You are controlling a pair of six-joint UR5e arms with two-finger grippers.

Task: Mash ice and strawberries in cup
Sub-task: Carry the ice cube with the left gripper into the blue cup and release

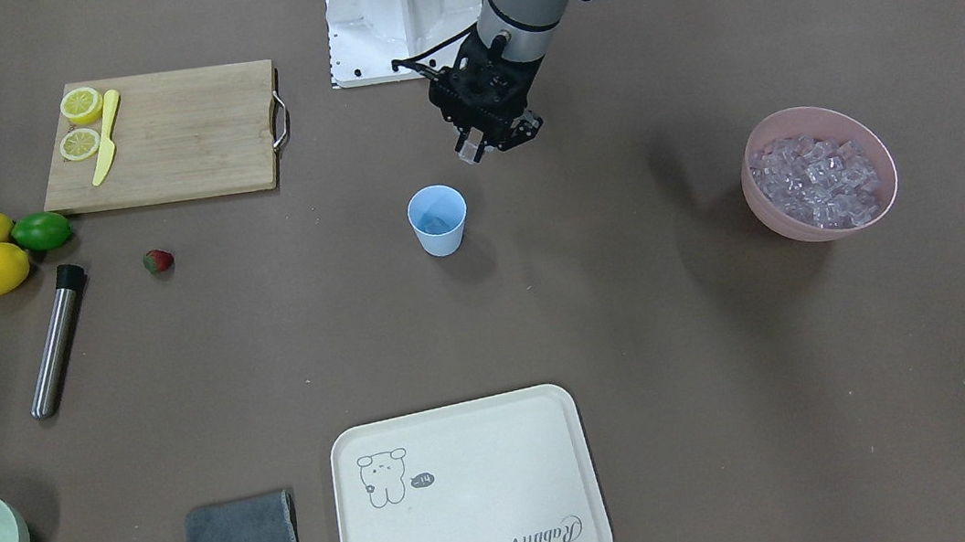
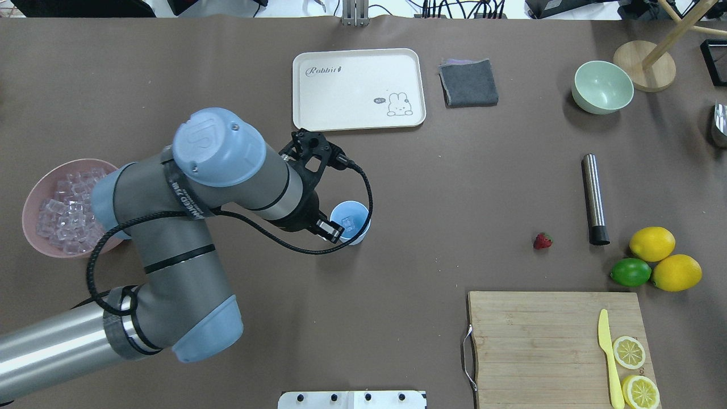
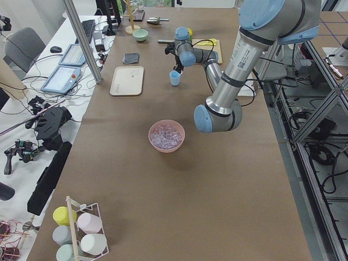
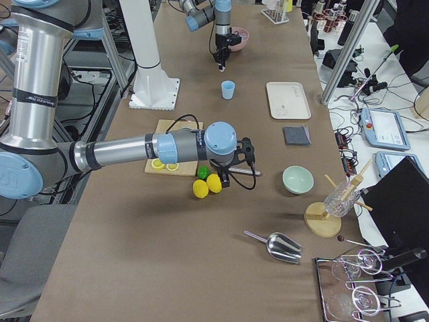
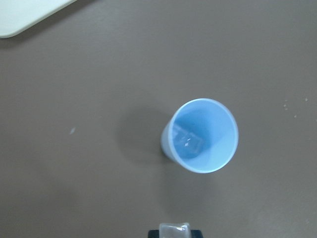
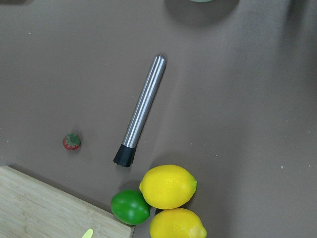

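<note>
While the cup holds only one cube: the step looks like ice-loading, with mashing not yet begun.
Left gripper: its fingers are clenched on a clear ice cube. It hangs just up-frame and right of the cup in the front-facing view, clear of the rim, probably lining up to drop the cube in.
Cup: it stands upright at frame centre. One glassy cube sits low inside toward one wall, and there is no fruit in it.
Pink bowl: at the right of the frame, heaped with ice. It serves as the supply.
Strawberry: it lies on the table at frame left, well apart from the cup.
Muddler: it lies flat just left of the strawberry, black end up-frame, likely kept for the mashing.
Right gripper: it hangs near the lemons and lime. It shows only in the side view, so I cannot tell whether its fingers are parted or closed.
</note>
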